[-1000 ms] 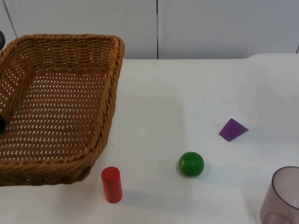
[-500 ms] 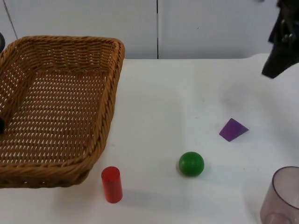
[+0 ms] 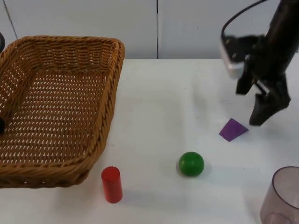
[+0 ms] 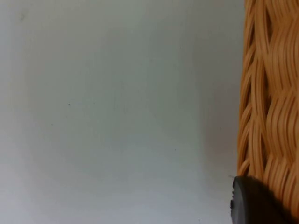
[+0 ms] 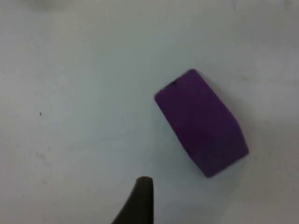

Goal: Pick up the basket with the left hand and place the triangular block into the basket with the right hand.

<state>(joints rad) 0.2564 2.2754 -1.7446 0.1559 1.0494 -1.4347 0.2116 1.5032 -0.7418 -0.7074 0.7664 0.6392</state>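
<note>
The top view looks down and forward from a fixed, fairly distant spot, taking in the white surface [image 3: 159, 102] up to the grey partition wall [image 3: 187, 28] at 12 o'clock. The left wrist view sits very close, facing the surface beside the wicker basket [image 4: 268, 93] wall; the same basket [image 3: 56, 102] lies at 9 o'clock from above. The right wrist view looks down from close above onto the purple triangular block [image 5: 201, 123], which both it and the top view [image 3: 232, 129] share.
</note>
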